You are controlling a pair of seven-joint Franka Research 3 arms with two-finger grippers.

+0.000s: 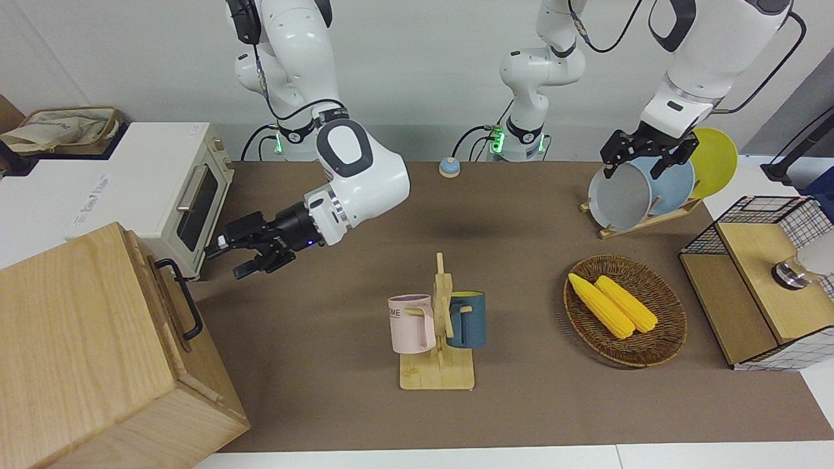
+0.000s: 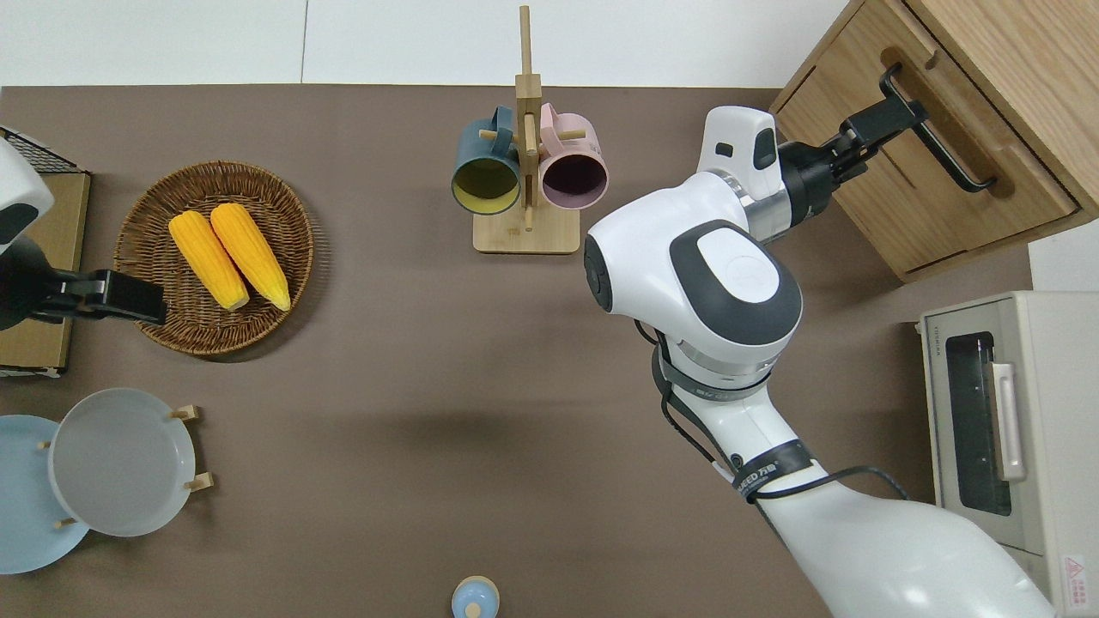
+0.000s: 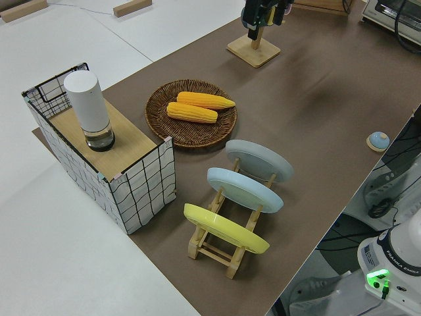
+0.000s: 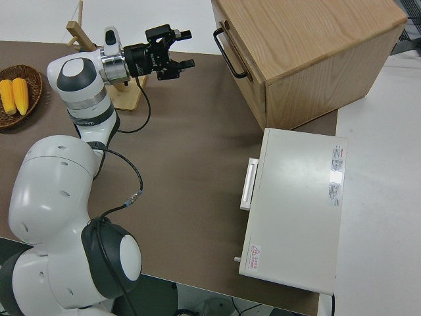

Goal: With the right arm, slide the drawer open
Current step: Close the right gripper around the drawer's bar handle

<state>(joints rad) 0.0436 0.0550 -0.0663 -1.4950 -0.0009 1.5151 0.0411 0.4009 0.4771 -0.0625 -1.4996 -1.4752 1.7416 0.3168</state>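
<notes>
Right tool (image 1: 227, 255) gapes near the shut drawer's (image 2: 927, 184) handle (image 2: 938, 129)

Matt pale wood drawer (image 2: 923, 167) — black metal handle (image 2: 938, 129); glossy white toaster oven (image 2: 1004, 438).

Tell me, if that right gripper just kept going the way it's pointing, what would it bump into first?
Most likely the black bar handle on the drawer. The right gripper, fingers open, points at it with only open air between them, though exact height alignment is hard to judge.

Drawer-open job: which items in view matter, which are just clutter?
Job:
- drawer, black bar handle
- right gripper, open, short of the handle

Clutter:
- toaster oven
- mug rack
- corn basket
- plate rack
- wire rack
- left arm, parked
</notes>
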